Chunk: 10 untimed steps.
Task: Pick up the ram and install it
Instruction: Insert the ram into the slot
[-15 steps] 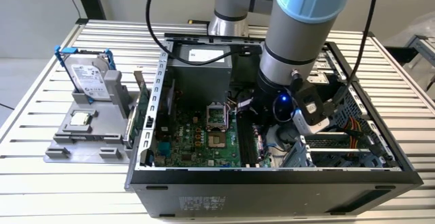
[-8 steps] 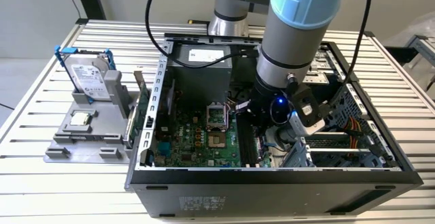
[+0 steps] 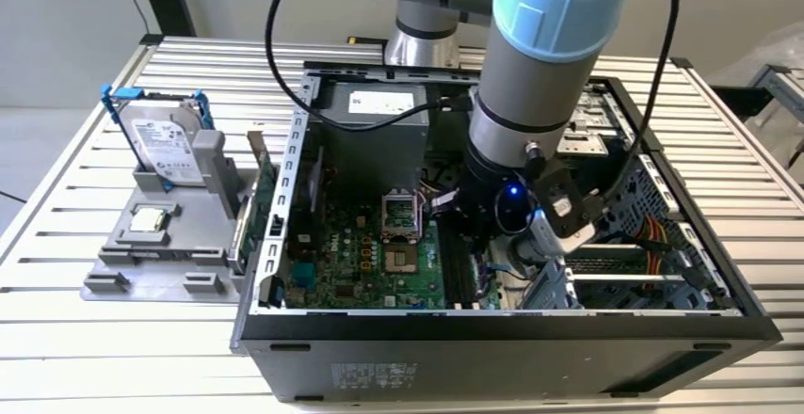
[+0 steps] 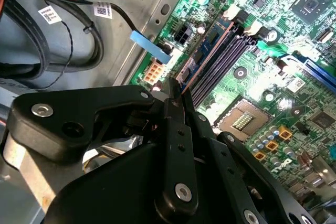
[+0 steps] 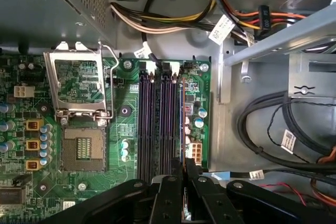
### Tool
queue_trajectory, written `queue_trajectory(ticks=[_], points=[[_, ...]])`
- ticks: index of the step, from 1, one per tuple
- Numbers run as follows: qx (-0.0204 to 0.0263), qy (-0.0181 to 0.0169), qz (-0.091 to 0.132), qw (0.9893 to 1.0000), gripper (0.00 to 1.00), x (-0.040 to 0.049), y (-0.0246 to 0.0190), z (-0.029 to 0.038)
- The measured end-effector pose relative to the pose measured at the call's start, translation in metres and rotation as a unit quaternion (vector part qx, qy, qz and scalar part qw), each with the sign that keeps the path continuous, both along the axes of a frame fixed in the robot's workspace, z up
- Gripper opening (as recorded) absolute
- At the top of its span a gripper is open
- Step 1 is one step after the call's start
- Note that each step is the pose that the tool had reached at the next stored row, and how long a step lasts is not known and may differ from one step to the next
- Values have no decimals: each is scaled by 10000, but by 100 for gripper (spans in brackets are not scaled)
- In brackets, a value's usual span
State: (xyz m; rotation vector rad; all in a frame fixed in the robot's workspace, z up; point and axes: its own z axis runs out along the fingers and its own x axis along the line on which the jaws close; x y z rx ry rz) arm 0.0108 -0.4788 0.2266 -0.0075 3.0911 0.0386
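- The gripper (image 5: 184, 179), at the lower centre of the first wrist view, has its fingers drawn close together on the ram (image 5: 182, 124), a thin stick seen edge-on that runs along the slot nearest the motherboard edge.
- Judged from this, the ram is held upright and in line with the black memory slots (image 5: 157, 124) so that it can seat squarely.
- In the second wrist view, the ram (image 4: 210, 59) extends from the fingertips (image 4: 173, 90) toward the upper right, beside the slots.
- In the exterior view, the open computer case (image 3: 503, 325) holds the motherboard (image 3: 364, 254), with the arm reaching into its centre.
- At centre left, the grey fixture tray (image 3: 151, 273) carries an upright hard drive (image 3: 164, 146) and a small silver processor (image 3: 151, 218).
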Motion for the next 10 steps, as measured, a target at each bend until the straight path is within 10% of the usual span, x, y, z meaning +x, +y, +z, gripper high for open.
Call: queue_trajectory(ticks=[10], points=[[0, 0, 6, 10000, 0, -9, 21, -69]])
